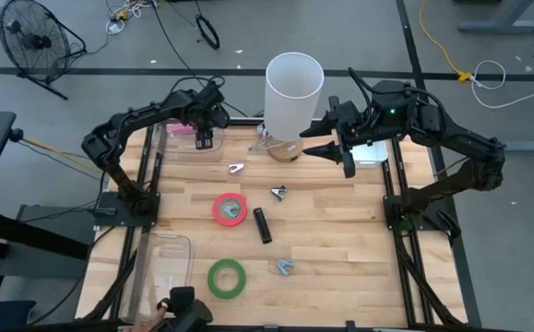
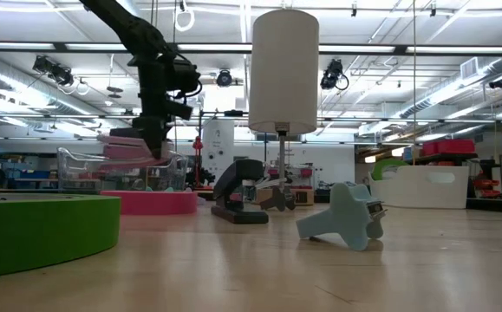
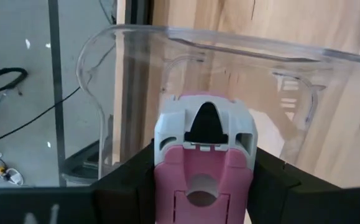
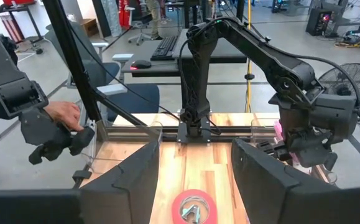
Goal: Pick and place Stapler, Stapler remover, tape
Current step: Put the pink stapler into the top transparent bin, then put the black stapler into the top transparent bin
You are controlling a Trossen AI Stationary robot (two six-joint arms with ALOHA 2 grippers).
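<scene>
My left gripper [image 3: 204, 186] is at the table's far left, shut on a pink and white stapler [image 3: 204, 143], over a clear bin [image 1: 160, 148]. In the low view the stapler [image 2: 125, 147] hangs about level with the bin's rim [image 2: 86, 156]. My right gripper [image 4: 192, 180] waits raised at the far right, open. A red tape ring [image 1: 230, 209], a green tape ring [image 1: 227, 278], a black stapler [image 1: 263, 225] and four small staple removers [image 1: 278, 192] [image 1: 285, 267] [image 1: 236, 169] lie on the wooden table. My left gripper pinches the pink stapler by its two long sides [image 3: 162, 186] between its fingers, toward one end. The fingers come steeply from above. The white-fronted end [image 3: 204, 124] sticks out beyond them. The stapler is lifted clear and lies roughly level over the bin.
A tall white cylinder on a stand [image 1: 294, 88] rises at the far middle, between the two grippers. A second clear bin [image 1: 160, 267] sits at the near left corner. In the right wrist view a person's hand [image 4: 61, 112] shows beyond the table.
</scene>
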